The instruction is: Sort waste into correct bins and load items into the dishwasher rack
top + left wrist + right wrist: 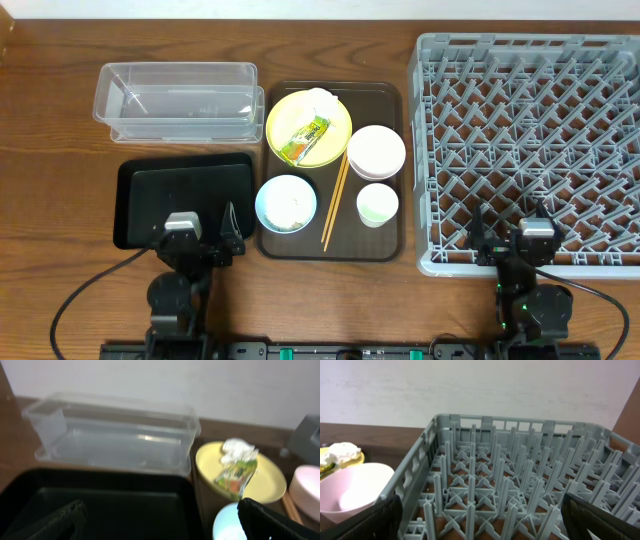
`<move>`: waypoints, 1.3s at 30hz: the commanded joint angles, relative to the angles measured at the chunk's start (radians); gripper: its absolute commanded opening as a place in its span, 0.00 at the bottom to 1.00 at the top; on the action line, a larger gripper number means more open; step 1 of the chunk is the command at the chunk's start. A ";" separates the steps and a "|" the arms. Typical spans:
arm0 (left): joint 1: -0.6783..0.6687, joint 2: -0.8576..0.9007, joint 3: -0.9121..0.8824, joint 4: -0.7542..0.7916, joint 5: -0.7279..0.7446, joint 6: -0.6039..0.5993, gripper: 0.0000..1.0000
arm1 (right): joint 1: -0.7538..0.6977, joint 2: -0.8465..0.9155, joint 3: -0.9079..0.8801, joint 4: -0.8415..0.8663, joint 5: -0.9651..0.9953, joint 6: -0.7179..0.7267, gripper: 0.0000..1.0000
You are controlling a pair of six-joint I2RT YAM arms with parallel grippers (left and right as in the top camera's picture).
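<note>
The yellow plate (308,128) holds a crumpled white tissue (321,99) and a green-yellow wrapper (305,138); both also show in the left wrist view, tissue (239,450) and wrapper (235,474). The white-pinkish bowl (376,151), light blue bowl (286,203) with rice grains, pale green cup (377,205) and chopsticks (335,201) lie on the brown tray. The clear box (177,98) and black tray (140,195) are at left. The grey rack (530,140) is at right. My left gripper (203,229) is open over the black tray. My right gripper (511,232) is open over the rack's front edge.
The dark brown serving tray (385,95) sits in the middle between the bins and the rack. Cables loop from both grippers back towards the arms. A white wall stands behind the table.
</note>
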 commanded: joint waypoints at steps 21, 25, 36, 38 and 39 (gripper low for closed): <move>0.005 0.954 0.842 -0.524 0.106 -0.008 0.99 | 0.010 0.868 0.731 -0.346 0.040 -0.009 0.99; 0.005 1.033 0.953 -0.667 0.116 -0.008 0.99 | 0.010 0.923 0.786 -0.389 0.040 -0.008 0.99; 0.005 1.048 0.966 -0.538 0.257 0.006 0.99 | 0.010 0.922 0.790 -0.396 0.010 0.006 0.99; -0.001 1.073 0.985 -0.489 0.251 0.019 0.99 | 0.010 0.922 0.790 -0.395 0.010 0.006 0.99; -0.005 1.094 1.001 -0.470 0.245 0.020 0.99 | 0.010 0.922 0.790 -0.395 0.010 0.006 0.99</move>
